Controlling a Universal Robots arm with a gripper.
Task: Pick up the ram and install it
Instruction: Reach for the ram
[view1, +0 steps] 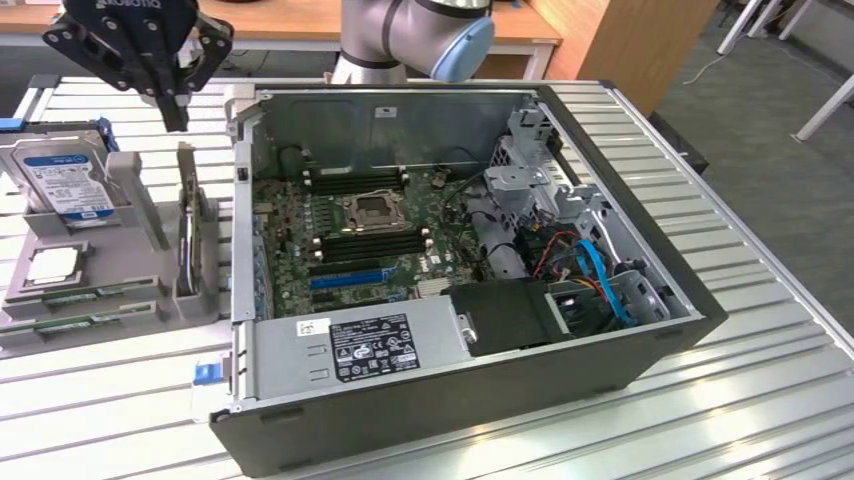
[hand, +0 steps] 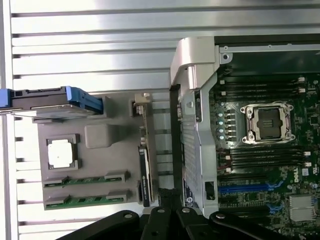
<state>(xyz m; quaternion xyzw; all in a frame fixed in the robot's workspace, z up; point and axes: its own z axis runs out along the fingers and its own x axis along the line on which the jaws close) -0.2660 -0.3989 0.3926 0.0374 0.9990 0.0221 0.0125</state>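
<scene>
Gripper hovers pinched closed and empty over the gray tray; both ram sticks sit in its near slots.

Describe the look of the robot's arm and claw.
The arm is a thick silver-grey tube with rounded joints, one closed by a pale blue cap. The claw is matte black, built of flat linked bars with round pivot pins. White lettering runs across its body, right way up in the exterior view.
</scene>
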